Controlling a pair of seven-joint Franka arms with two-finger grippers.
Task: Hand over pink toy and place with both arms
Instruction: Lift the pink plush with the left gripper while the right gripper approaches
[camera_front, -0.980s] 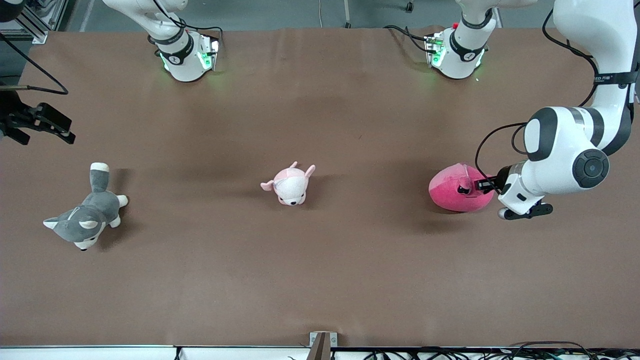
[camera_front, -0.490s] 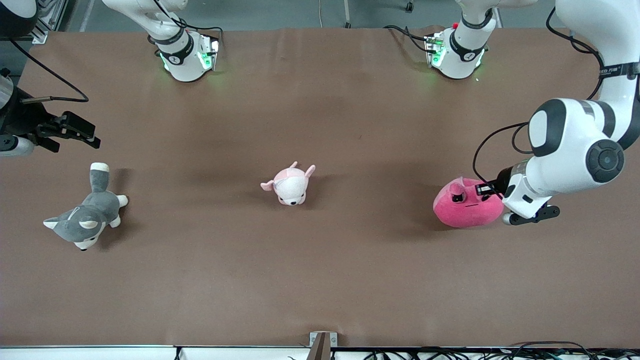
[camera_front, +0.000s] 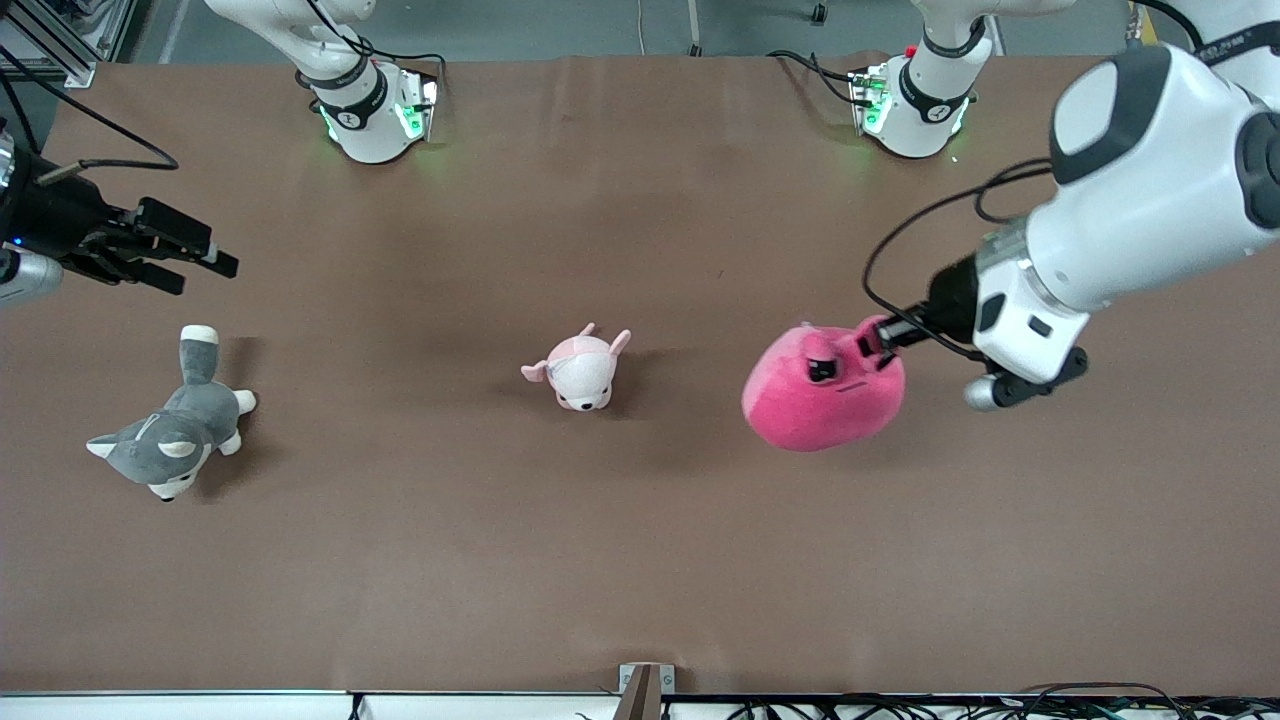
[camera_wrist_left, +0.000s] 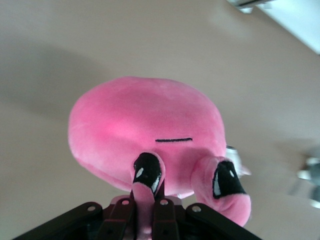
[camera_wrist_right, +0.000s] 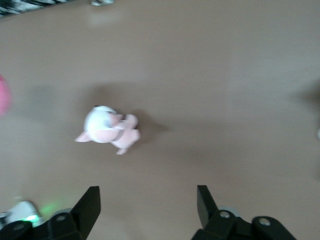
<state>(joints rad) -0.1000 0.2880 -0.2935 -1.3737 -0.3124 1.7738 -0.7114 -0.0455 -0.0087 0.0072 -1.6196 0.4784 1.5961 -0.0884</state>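
Fingers of the left hand (camera_front: 878, 343) pinched the round hot-pink plush toy (camera_front: 822, 388) above the brown table (camera_front: 640, 550), beside the pale pink-and-white animal plush (camera_front: 580, 370); the right hand (camera_front: 190, 258), spread wide, waited toward the right arm's end.

The left arm reaches in from its base toward the middle of the worktop, its big white forearm and black joint high over the left arm's end, the wrist angled down and toward the centre. The left end effector (camera_front: 882, 345) is up in the air, its black fingers (camera_wrist_left: 131, 216) pinched together on a fold of the pink toy (camera_front: 822, 388), which hangs from them clear of the worktop.

The right arm waits above its own end of the worktop, wrist angled steeply down. The right end effector (camera_front: 200, 258) points toward the centre with its two fingers (camera_wrist_right: 89, 206) spread wide apart and nothing between them.
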